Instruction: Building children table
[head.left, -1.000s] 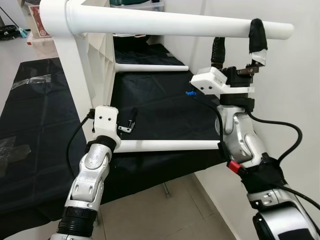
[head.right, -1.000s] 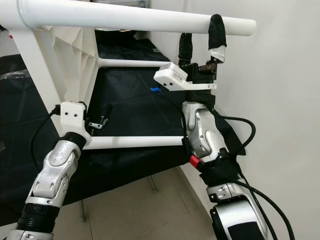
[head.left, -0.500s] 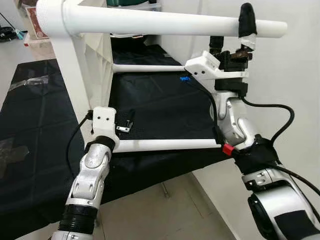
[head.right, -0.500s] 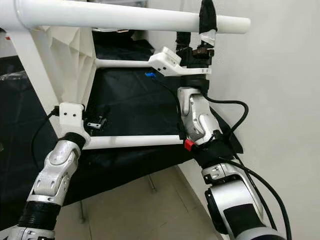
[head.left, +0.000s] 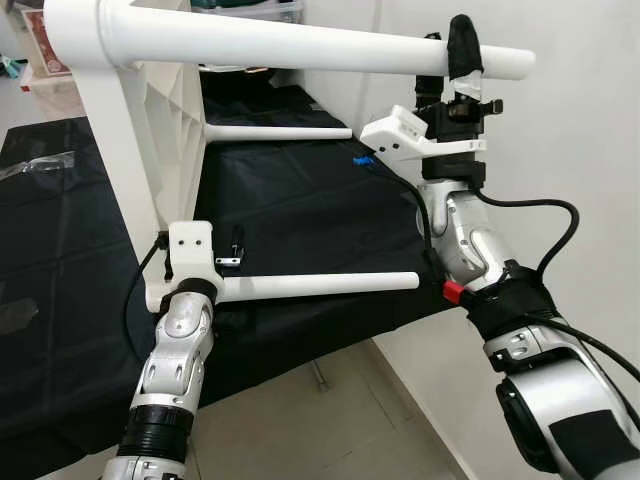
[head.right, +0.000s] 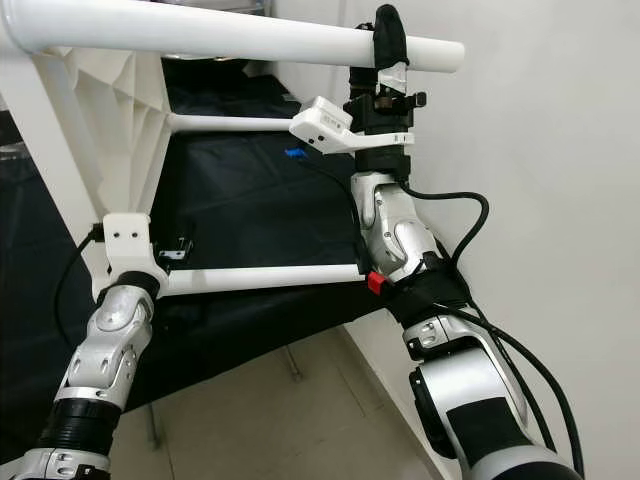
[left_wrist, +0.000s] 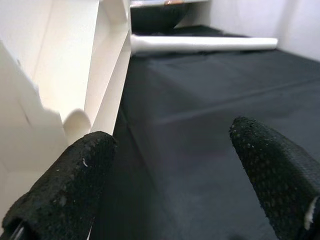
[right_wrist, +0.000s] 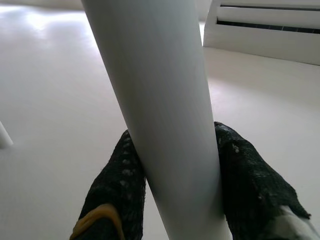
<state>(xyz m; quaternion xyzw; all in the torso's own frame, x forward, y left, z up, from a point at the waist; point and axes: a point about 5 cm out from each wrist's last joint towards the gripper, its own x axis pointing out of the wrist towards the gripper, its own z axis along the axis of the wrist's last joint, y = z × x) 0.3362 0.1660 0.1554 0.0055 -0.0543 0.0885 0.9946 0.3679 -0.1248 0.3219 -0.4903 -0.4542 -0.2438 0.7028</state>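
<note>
While the white children's table (head.left: 150, 110) lies on its side on the black-covered desk (head.left: 300, 210), its four tubular legs point right. The right gripper (head.right: 385, 45) is raised at the upper near leg (head.left: 300, 45), close to the leg's free end, with its fingers (right_wrist: 120, 185) clamped on either side of the tube. The left gripper (left_wrist: 175, 175) sits low beside the tabletop's ribbed underside, just above the lower near leg (head.left: 320, 285), fingers (left_wrist: 70, 185) apart, holding nothing. A white wall (head.left: 580, 150) stands at right.

Open gap between table legs (head.left: 310, 283), wall (head.left: 590, 180) close right.
</note>
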